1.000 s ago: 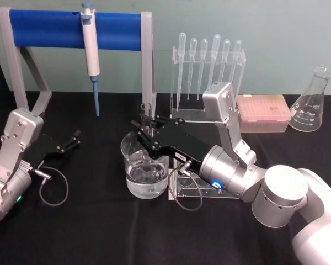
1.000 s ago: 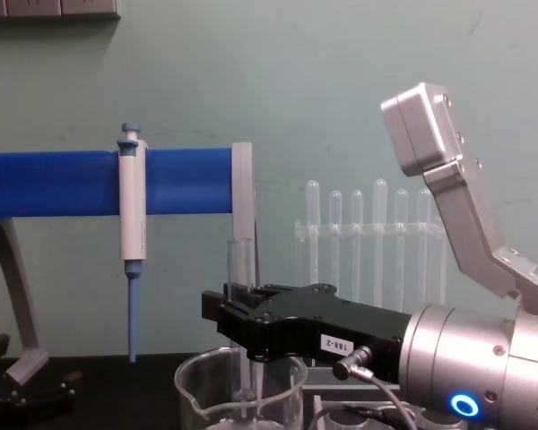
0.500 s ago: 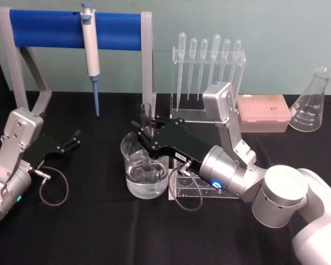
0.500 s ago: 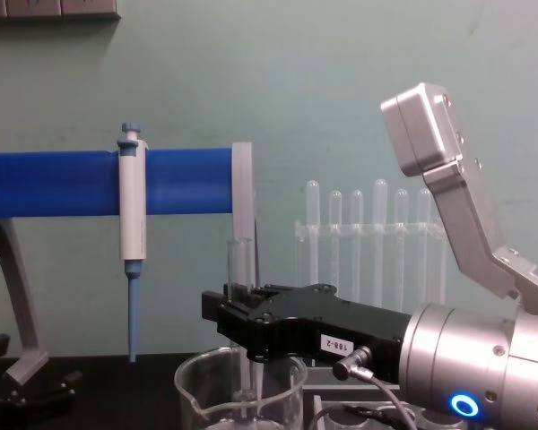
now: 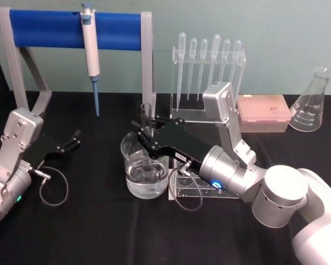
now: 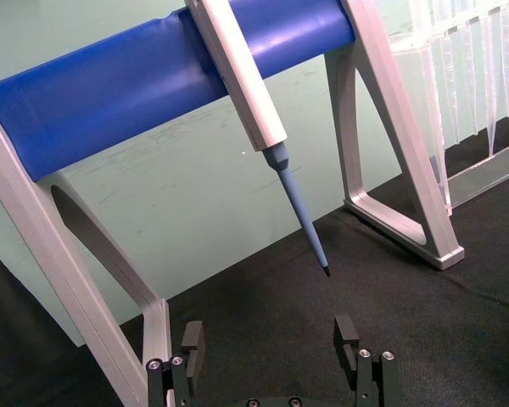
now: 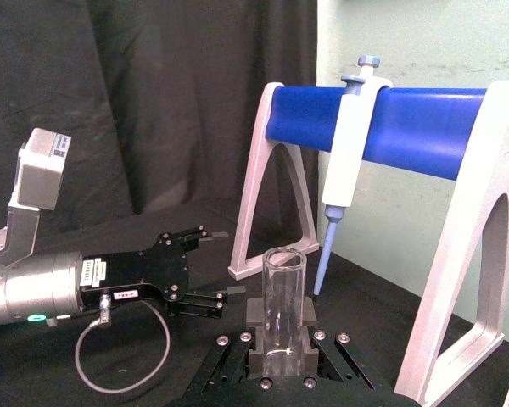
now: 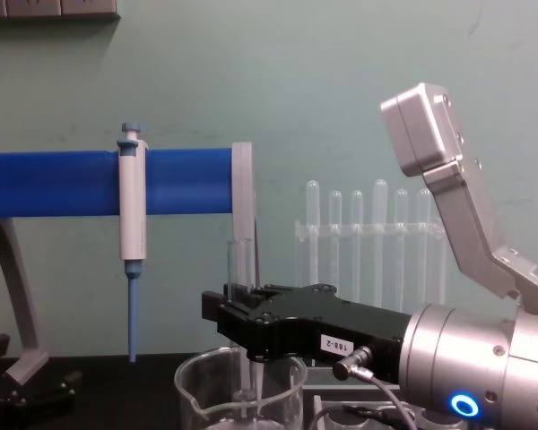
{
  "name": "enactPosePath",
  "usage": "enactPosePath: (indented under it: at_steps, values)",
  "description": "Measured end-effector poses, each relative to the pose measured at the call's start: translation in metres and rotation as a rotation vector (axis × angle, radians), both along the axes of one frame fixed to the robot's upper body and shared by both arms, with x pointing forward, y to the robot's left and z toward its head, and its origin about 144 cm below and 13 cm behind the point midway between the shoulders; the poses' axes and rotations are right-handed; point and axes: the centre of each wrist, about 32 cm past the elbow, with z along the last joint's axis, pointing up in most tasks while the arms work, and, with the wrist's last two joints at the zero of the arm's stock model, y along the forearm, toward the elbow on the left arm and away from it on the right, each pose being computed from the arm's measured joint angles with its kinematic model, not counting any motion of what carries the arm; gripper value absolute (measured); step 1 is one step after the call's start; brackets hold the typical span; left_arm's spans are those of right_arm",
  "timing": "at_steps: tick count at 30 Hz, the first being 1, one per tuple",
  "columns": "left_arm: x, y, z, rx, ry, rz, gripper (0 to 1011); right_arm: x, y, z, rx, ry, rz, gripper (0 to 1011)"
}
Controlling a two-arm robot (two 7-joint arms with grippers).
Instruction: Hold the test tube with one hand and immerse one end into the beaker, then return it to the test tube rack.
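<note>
Two hands show in the head view: the right hand (image 5: 147,132), at the centre of the frame, pinches the test tube (image 5: 145,112) upright, its lower end reaching down inside the beaker (image 5: 146,176) of clear liquid on the black desk (image 5: 99,232). At the left of the frame, the left hand (image 5: 73,139) sits low by the desk, well apart from the beaker, its fingers (image 6: 192,339) spread.
</note>
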Motion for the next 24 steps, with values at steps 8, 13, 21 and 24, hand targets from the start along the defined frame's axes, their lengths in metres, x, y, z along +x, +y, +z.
enactPosePath:
  at_steps: [8,13,21,24]
  values:
    - [0.0,0.0,0.0,0.0,0.0,0.0,1000,0.0,0.0,0.0,0.0,0.0,0.0,224]
    - [0.0,0.0,0.0,0.0,0.0,0.0,1000,0.0,0.0,0.0,0.0,0.0,0.0,224]
    - [0.0,0.0,0.0,0.0,0.0,0.0,1000,0.0,0.0,0.0,0.0,0.0,0.0,224]
    - [0.0,0.0,0.0,0.0,0.0,0.0,1000,0.0,0.0,0.0,0.0,0.0,0.0,224]
